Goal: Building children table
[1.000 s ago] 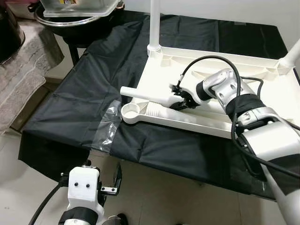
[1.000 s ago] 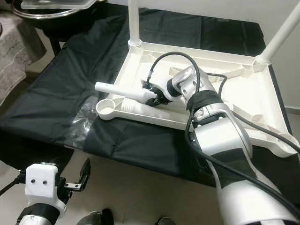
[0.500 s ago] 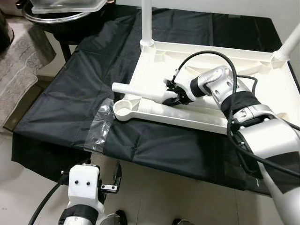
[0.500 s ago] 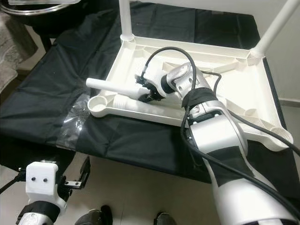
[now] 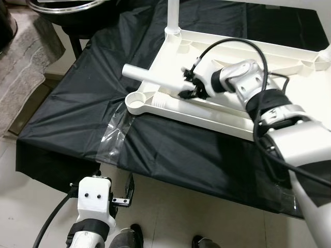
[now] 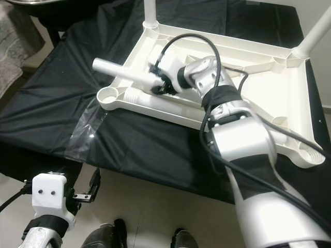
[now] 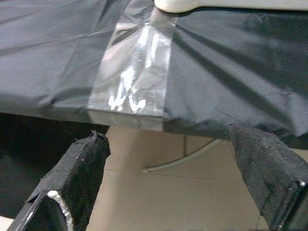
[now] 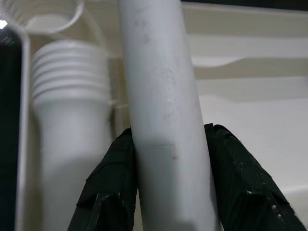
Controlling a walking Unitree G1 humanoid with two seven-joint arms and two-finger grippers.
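Observation:
A white plastic tabletop point(image 5: 289, 67) lies upside down on a black-covered table, with two legs standing up at its far corners point(image 5: 172, 15). My right gripper point(image 5: 192, 88) is shut on a loose white table leg point(image 5: 150, 77), held slanted above the tabletop's near-left corner. In the right wrist view both fingers point(image 8: 108, 187) press the leg point(image 8: 163, 120). A second leg with a threaded end point(image 8: 70, 91) lies in the tabletop beside an empty round socket point(image 5: 137, 99). My left gripper point(image 7: 163, 187) hangs open below the table's near edge.
The black cloth point(image 5: 88, 98) has a strip of clear tape point(image 5: 116, 139) at its near edge. A grey towel point(image 5: 26, 67) lies at the left and a dark pot point(image 5: 77, 8) stands at the far left corner. Tiled floor point(image 5: 31, 206) runs below.
My right gripper has lifted the loose leg higher and further from the socket corner. The camera has shifted, so the whole scene sits differently. The left arm hangs as before.

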